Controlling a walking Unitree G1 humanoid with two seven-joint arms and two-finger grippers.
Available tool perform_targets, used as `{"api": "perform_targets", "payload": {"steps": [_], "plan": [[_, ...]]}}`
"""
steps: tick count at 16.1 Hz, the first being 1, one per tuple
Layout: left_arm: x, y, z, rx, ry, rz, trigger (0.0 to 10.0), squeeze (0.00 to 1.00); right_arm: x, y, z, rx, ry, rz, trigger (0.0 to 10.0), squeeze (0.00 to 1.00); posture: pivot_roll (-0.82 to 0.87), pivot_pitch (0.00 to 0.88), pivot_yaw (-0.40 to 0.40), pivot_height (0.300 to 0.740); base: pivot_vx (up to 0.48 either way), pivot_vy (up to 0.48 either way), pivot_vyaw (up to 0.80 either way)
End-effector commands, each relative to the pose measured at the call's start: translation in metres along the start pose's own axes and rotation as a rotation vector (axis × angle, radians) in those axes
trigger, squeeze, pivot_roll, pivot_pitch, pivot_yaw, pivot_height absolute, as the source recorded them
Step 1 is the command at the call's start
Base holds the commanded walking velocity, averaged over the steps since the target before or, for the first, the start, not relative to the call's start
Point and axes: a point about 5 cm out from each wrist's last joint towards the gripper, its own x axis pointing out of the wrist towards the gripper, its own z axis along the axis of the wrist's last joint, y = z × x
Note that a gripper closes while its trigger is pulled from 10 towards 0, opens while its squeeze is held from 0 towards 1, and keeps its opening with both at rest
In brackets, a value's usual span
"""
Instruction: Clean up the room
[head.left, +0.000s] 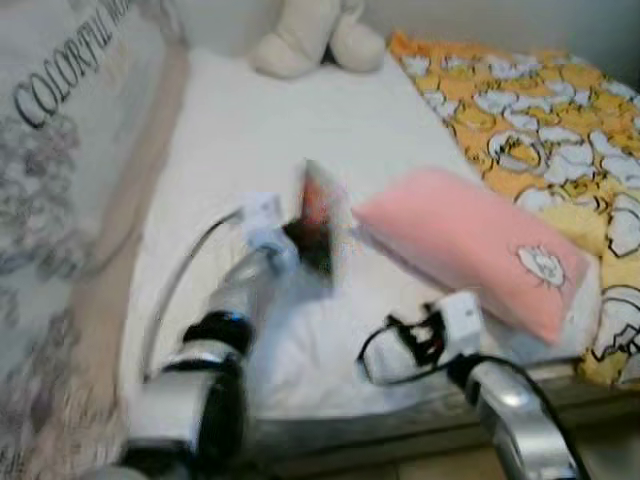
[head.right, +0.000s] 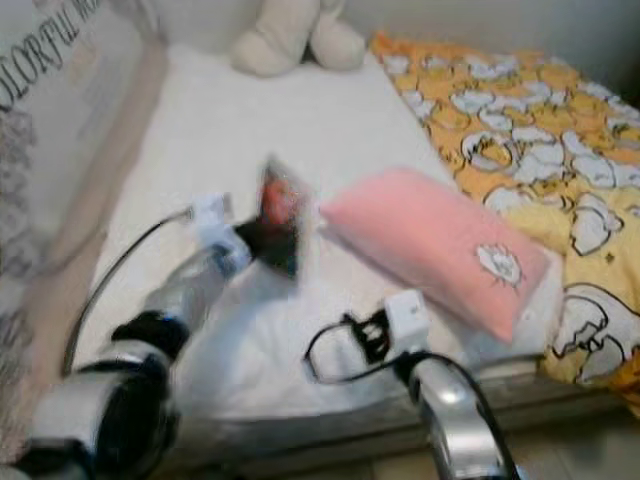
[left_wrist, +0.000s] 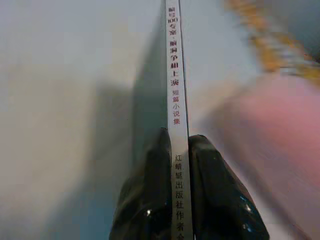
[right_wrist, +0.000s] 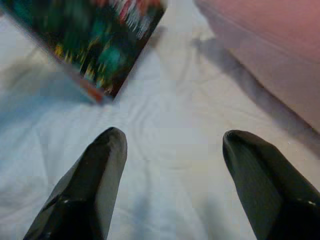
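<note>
On the bed: white sheet (head.left: 300, 130) across the middle; yellow patterned quilt (head.left: 560, 130) along the right edge; printed fabric (head.left: 50, 180) along the left edge. Cream plush toy (head.left: 315, 35) at the far edge. Pink pillow (head.left: 470, 245) toward the near right, touching the quilt. Book (head.left: 320, 225) raised above mid-sheet, just left of the pillow, spine pinched between the closed fingers of the left gripper (left_wrist: 176, 160). Right gripper (right_wrist: 172, 150) low over the sheet near the front edge, fingers spread, holding nothing
</note>
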Motion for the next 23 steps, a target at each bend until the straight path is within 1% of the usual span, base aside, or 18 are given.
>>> {"api": "perform_targets", "payload": {"steps": [1,2,3,4,6,7,8,9,10,11,12,13,14,15,17,19,20,23], "plan": [[0.001,-0.006,-0.009,-0.071,0.028,-0.014,10.0,0.00,-0.013,-0.009,-0.003,-0.013,0.038,-0.012,10.0,0.00,-0.10,0.002,-0.081,0.740,0.000,0.000,0.00],[0.001,-0.006,-0.009,-0.071,0.028,-0.014,10.0,0.00,-0.013,-0.009,-0.003,-0.013,0.038,-0.012,10.0,0.00,-0.10,0.002,-0.081,0.740,0.000,0.000,0.00],[-0.001,-0.001,-0.020,-0.095,0.071,-0.002,10.0,0.00,-0.026,-0.010,-0.004,-0.015,0.067,0.011,10.0,0.00,-0.15,0.061,-0.123,0.740,0.000,0.000,0.00],[-0.003,0.005,-0.028,-0.087,0.100,0.028,10.0,0.00,-0.035,-0.009,-0.004,-0.020,0.085,0.029,10.0,0.00,-0.17,0.073,-0.130,0.740,0.000,0.000,0.00],[-0.010,0.028,-0.035,-0.099,0.117,0.133,10.0,0.00,-0.053,-0.003,-0.006,-0.028,0.127,0.090,10.0,0.00,-0.19,0.091,-0.142,0.740,0.000,0.000,0.00],[-0.011,0.033,-0.033,-0.076,0.117,0.133,10.0,0.00,-0.057,-0.002,-0.007,-0.033,0.146,0.111,10.0,0.00,-0.19,0.092,-0.145,0.740,0.000,0.000,0.00],[-0.011,0.033,-0.033,-0.045,0.122,0.121,10.0,0.00,-0.058,-0.001,-0.008,-0.033,0.152,0.115,10.0,0.00,-0.18,0.093,-0.146,0.740,0.000,0.000,0.00],[-0.012,0.034,-0.033,0.011,0.133,0.111,10.0,0.00,-0.060,-0.001,-0.009,-0.035,0.163,0.118,10.0,0.00,-0.18,0.092,-0.146,0.740,0.000,0.000,0.00],[-0.013,0.040,-0.029,0.102,0.132,0.126,10.0,0.00,-0.057,0.001,-0.009,-0.031,0.165,0.123,10.0,0.00,-0.17,0.093,-0.143,0.740,0.000,0.000,0.00],[-0.013,0.042,-0.025,0.120,0.118,0.137,10.0,0.00,-0.056,0.002,-0.009,-0.030,0.165,0.125,10.0,0.00,-0.17,0.094,-0.142,0.740,0.000,0.000,0.00],[-0.013,0.043,-0.018,0.162,0.093,0.141,10.0,0.00,-0.056,0.004,-0.010,-0.031,0.174,0.135,10.0,0.00,-0.15,0.095,-0.143,0.740,0.000,0.000,0.00],[-0.011,0.040,-0.014,0.176,0.067,0.131,10.0,0.00,-0.058,0.008,-0.010,-0.034,0.195,0.150,10.0,0.00,-0.15,0.095,-0.146,0.740,0.000,0.000,0.00],[-0.010,0.038,-0.012,0.161,0.054,0.130,10.0,0.00,-0.059,0.009,-0.011,-0.040,0.202,0.159,10.0,0.00,-0.15,0.096,-0.147,0.740,0.000,0.000,0.00],[-0.009,0.037,-0.006,0.079,0.008,0.150,10.0,0.00,-0.060,0.011,-0.011,-0.047,0.207,0.171,10.0,0.00,-0.16,0.096,-0.150,0.740,0.000,0.000,0.00],[-0.010,0.041,-0.002,0.029,-0.023,0.205,10.0,0.00,-0.061,0.011,-0.009,-0.049,0.209,0.171,10.0,0.00,-0.17,0.101,-0.153,0.740,0.000,0.000,0.00],[-0.010,0.043,0.001,0.029,-0.038,0.230,10.0,0.00,-0.065,0.009,-0.008,-0.050,0.213,0.165,10.0,0.00,-0.19,0.109,-0.155,0.740,0.000,0.000,0.00],[-0.011,0.046,0.005,0.016,-0.060,0.255,10.0,0.00,-0.072,0.009,-0.008,-0.044,0.218,0.164,10.0,0.00,-0.20,0.120,-0.162,0.740,0.000,0.000,0.00],[-0.013,0.052,0.017,-0.025,-0.128,0.323,10.0,0.00,-0.087,0.016,-0.003,-0.038,0.207,0.245,10.0,0.00,-0.23,0.142,-0.170,0.740,0.000,0.000,0.00]]}}
